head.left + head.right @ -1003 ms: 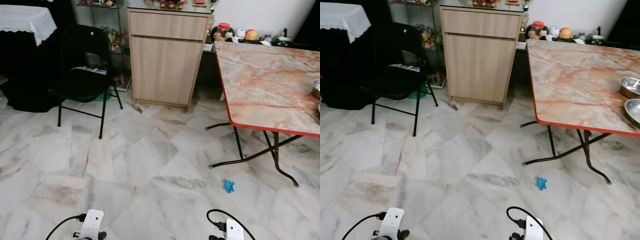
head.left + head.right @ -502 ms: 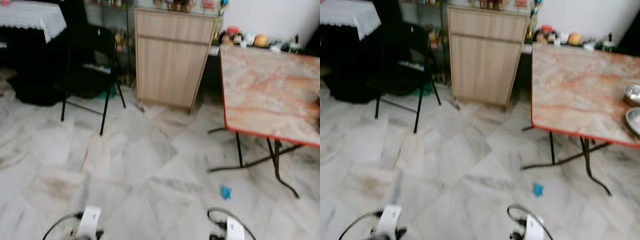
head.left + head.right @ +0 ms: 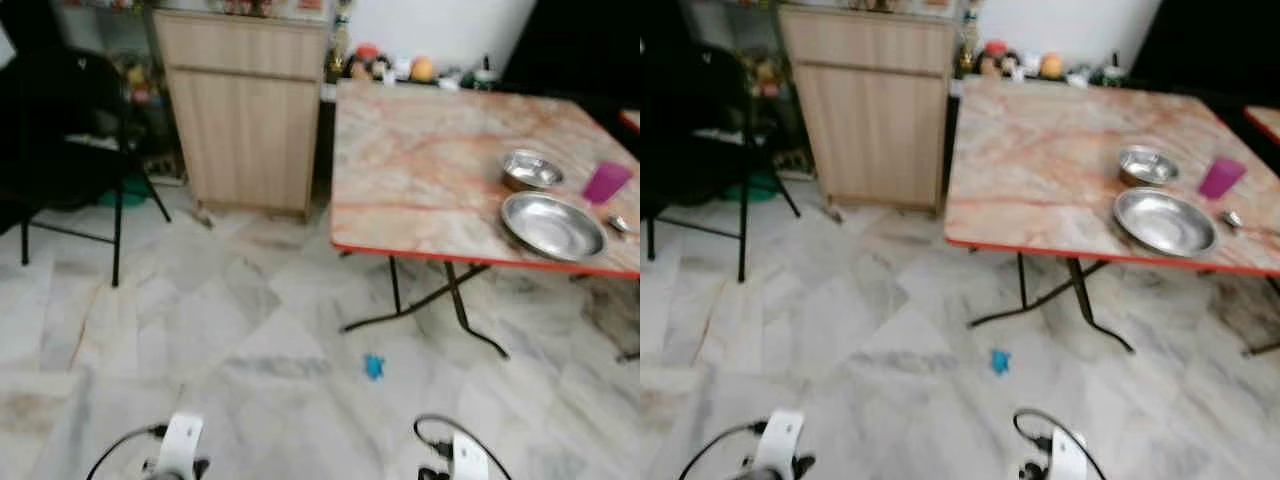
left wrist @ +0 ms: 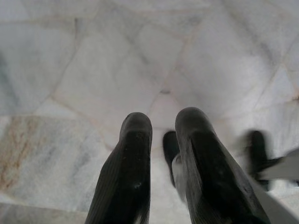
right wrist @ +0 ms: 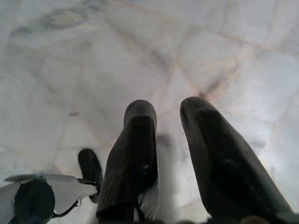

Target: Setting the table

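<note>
Large shallow steel plate [image 3: 553, 225] near front edge of marble-pattern, red-rimmed folding table [image 3: 430, 165], small steel bowl [image 3: 531, 169] behind, purple plastic cup [image 3: 606, 182] beside. Steel likely light, stiff, slippery: pinch rims. My left gripper [image 4: 161, 140] and right gripper [image 5: 168, 126] hang over floor, narrow gaps, empty.

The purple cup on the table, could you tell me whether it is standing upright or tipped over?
Upright. The purple cup stands on its base on the table, mouth upward, beside the small metal bowl. Whether it holds anything cannot be told.
</note>
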### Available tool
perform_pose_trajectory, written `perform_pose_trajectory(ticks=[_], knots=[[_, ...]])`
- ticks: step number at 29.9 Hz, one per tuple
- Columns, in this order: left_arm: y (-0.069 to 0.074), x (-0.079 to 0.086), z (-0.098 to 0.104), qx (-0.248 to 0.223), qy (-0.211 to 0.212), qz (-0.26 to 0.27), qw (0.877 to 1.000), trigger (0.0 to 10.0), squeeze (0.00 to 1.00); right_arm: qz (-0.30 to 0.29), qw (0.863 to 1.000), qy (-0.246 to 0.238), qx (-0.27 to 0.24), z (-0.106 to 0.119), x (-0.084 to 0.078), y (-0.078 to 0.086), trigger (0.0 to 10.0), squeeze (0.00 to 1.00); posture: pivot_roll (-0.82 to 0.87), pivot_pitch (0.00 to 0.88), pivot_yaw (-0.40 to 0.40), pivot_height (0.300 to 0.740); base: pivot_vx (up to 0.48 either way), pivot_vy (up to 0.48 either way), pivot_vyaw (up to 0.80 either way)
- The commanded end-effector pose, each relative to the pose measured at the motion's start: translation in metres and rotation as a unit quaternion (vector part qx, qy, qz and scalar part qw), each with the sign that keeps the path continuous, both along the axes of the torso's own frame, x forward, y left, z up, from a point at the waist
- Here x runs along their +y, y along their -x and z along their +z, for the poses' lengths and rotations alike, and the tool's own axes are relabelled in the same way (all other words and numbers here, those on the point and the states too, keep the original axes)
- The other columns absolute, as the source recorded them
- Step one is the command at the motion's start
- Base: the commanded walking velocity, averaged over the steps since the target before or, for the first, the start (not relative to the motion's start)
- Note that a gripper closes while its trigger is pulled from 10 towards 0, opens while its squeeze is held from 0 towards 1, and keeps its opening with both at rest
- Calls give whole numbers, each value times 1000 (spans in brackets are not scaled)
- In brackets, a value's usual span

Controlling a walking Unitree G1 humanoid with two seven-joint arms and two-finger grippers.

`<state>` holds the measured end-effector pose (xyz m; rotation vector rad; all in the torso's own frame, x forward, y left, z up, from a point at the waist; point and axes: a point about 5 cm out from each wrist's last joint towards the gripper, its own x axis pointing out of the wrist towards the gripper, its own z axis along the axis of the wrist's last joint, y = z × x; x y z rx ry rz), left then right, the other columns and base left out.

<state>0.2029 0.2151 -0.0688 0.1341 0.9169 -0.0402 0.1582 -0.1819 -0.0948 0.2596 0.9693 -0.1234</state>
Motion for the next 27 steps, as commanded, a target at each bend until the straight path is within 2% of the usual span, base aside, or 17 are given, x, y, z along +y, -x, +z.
perform_pose_trajectory(ticks=[1, 20, 27], knots=[[4, -5, -3, 8, 5, -1, 1000, 10000, 0, -7, 1000, 9, -7, 3, -9, -4, 10000, 0, 102, 0, -45, 740, 0, -480, 0], [5, -7, -4, 10, 6, -1, 1000, 10000, 0, -2, 1000, 6, -9, 3, -7, -5, 10000, 0, 105, 0, -48, 740, 0, -480, 0], [5, -8, -4, 8, 9, 4, 1000, 10000, 0, 1, 1000, 8, -9, 3, -6, -6, 10000, 0, 105, 0, -50, 740, 0, 0, 0]])
